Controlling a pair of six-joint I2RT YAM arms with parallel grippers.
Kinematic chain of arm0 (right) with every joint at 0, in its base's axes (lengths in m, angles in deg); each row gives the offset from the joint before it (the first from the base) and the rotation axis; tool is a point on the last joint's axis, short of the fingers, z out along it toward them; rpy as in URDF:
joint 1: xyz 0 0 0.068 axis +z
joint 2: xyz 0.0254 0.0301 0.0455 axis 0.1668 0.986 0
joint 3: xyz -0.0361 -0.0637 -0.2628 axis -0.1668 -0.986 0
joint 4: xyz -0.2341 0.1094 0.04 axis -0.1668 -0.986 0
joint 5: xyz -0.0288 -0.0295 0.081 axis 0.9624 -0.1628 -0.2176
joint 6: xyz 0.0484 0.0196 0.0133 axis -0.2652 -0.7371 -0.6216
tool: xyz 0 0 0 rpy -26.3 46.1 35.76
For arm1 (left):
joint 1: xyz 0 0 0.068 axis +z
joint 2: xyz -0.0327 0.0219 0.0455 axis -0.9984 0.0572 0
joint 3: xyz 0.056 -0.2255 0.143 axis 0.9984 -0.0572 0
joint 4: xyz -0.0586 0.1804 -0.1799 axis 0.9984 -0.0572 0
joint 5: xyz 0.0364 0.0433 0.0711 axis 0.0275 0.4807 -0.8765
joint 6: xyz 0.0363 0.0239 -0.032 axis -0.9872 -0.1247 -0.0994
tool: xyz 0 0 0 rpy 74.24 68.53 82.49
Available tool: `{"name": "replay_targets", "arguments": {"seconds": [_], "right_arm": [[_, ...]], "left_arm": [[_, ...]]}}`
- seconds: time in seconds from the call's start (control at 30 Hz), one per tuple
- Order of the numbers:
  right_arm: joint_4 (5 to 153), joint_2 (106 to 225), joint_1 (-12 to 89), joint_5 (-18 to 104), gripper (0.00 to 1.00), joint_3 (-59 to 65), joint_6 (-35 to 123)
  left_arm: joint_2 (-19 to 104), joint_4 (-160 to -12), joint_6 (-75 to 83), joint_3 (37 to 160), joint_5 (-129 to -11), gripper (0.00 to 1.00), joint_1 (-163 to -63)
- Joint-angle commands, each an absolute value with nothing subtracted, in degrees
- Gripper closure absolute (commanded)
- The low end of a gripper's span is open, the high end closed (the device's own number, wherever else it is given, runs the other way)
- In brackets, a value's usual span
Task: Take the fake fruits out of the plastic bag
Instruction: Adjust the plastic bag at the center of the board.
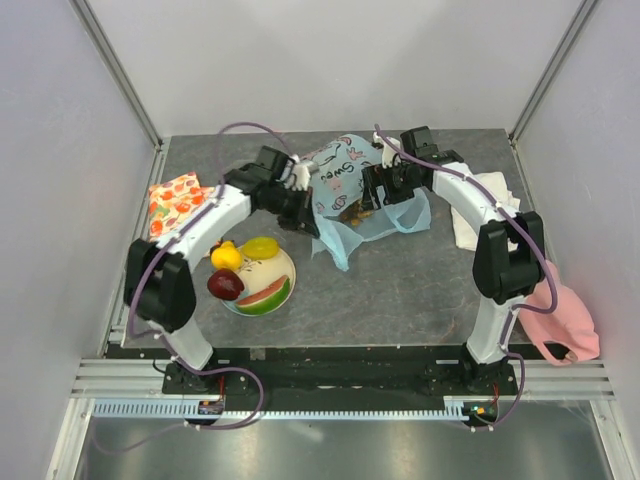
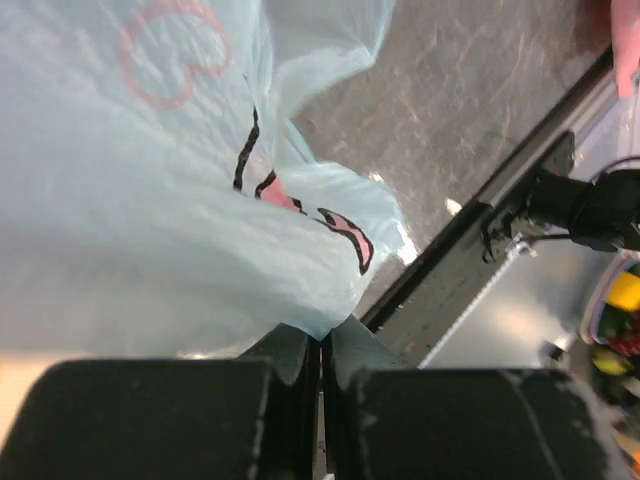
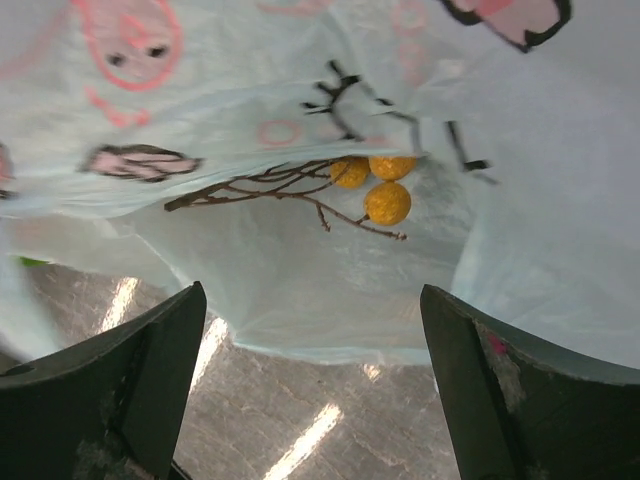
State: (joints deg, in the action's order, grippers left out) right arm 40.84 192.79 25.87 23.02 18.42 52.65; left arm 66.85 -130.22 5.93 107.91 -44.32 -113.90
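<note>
At the far left of the desk lay an orange-red patterned cloth. Just right of it and nearer the arms sat a round plate bearing four of the fake fruits: a yellow lemon, a second yellowish fruit, a dark red apple and a watermelon slice, all crowded together.

Beyond the plate, the left gripper was clenched on a gathered edge of the plastic bag, a pinch of the thin blue film running down between its closed jaws. The bag itself sat at the middle of the desk toward the back, between the two grippers, crinkled and puffed, its pink-and-dark print facing up.

On the bag's right side the right gripper was released, jaws spread wide and empty, facing the bag from close by. Its wrist camera showed a brown twig with round yellow-orange berries inside the film, seen through the bag's open mouth.

Farther right lay a white folded towel, and a pink cloth hung at the desk's right edge.
</note>
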Motion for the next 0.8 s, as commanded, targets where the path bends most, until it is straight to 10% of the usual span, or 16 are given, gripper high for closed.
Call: {"name": "replay_targets", "arguments": {"seconds": [0.0, 0.77], "right_arm": [[43.7, 196.1, 25.7, 22.2, 0.06, 22.2, 52.5], [52.2, 209.4, 36.1, 18.5, 0.28, 36.8, 46.1]], "left_arm": [[56.9, -131.4, -3.8, 113.0, -48.5, 0.98, -106.2], [52.0, -134.7, -8.8, 106.6, -32.5, 0.98, -102.3]]}}
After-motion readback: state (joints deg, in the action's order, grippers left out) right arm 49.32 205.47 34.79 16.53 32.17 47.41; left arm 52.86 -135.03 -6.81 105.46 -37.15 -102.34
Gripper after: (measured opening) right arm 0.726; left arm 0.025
